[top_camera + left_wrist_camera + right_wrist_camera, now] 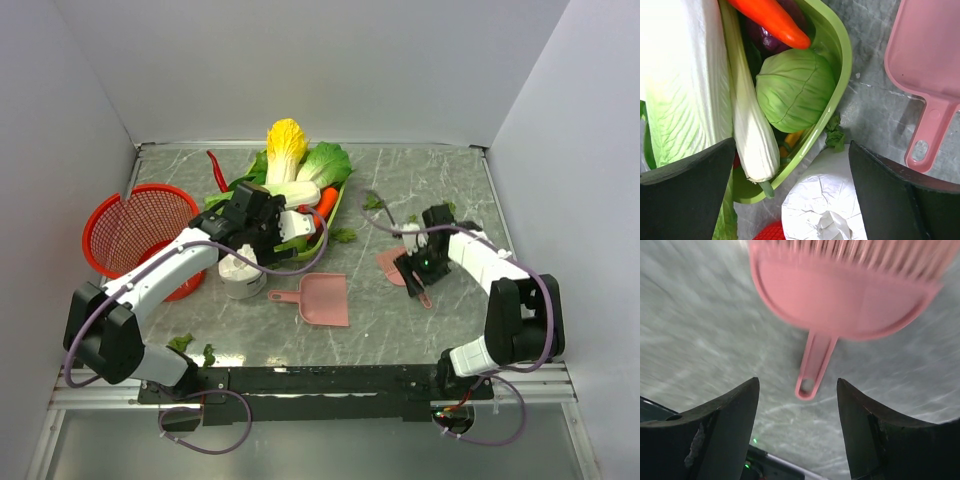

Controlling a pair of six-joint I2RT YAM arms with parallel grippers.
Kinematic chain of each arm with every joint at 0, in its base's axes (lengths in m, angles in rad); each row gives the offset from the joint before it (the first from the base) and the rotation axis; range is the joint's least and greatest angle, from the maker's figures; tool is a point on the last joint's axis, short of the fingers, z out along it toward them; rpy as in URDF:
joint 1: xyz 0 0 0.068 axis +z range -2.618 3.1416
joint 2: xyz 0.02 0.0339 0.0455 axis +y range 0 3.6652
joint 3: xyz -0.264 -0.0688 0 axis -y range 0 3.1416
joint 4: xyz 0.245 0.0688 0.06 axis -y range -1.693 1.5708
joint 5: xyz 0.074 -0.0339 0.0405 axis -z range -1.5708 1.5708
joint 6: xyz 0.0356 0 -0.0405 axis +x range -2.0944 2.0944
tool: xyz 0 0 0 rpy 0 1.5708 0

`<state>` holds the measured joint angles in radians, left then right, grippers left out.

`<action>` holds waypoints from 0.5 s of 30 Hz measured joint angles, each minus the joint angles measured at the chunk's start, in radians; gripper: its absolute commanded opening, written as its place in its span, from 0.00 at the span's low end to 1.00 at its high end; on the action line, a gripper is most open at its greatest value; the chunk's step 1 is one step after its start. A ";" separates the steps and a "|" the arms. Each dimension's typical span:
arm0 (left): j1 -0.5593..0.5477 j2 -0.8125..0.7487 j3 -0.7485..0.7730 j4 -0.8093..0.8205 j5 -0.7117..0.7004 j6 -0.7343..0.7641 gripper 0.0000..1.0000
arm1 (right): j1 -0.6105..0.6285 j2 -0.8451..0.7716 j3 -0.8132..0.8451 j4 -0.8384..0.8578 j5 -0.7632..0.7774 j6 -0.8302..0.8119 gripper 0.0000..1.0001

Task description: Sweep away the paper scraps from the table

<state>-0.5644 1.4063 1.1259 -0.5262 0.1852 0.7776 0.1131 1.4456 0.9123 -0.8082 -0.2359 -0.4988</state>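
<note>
Base rail point(320, 381) at 6 o'clock is nearest. Just past it, approx. 7 o'clock, two near scraps point(181, 343) lie on the table point(400, 335), well apart from any tool. Dustpan point(326, 298) sits near centre, handle pointing to 9, nothing holding it. Brush point(391, 263) lies flat at approx. 3–4 o'clock. Right gripper point(413, 273) hovers over its handle w/ jaws spread. The handle end shows between the fingers point(730, 425) w/o contact, though the wrist view is blurred. Left gripper point(265, 240), approx. 10 o'clock, is likewise wide open & carrying nothing, above the white paper roll point(240, 277) & the corner of the green tray point(840, 55) of veg. Red basket point(120, 225) at 9. Far scraps point(375, 200) at approx. 1–2 o'clock, beyond the brush.

Step, as I read it: tool pickup, no sweeping begun. Next move prob. needs the right arm to drop & clamp the brush handle squarely. The left arm has to swing toward centre for the dustpan handle.
</note>
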 measured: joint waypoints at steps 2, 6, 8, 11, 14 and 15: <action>0.000 0.007 0.000 0.000 -0.001 0.001 0.99 | 0.000 -0.003 -0.063 0.013 0.035 -0.018 0.69; 0.000 0.012 0.000 0.000 -0.004 0.008 0.99 | 0.000 -0.008 -0.137 0.043 0.094 -0.027 0.64; 0.001 0.012 0.000 0.002 -0.004 0.012 0.99 | 0.000 -0.008 -0.137 0.061 0.111 -0.024 0.63; 0.002 0.012 0.000 0.002 -0.003 0.014 0.99 | 0.000 -0.006 -0.137 0.095 0.124 -0.022 0.59; 0.003 0.012 0.000 0.002 -0.002 0.013 0.99 | 0.000 0.000 -0.137 0.113 0.124 -0.020 0.55; 0.003 0.012 0.000 0.002 0.000 0.013 0.99 | 0.000 0.006 -0.137 0.118 0.125 -0.019 0.53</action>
<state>-0.5613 1.4181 1.1255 -0.5240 0.1848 0.7910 0.1131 1.4513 0.7750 -0.6899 -0.1112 -0.5182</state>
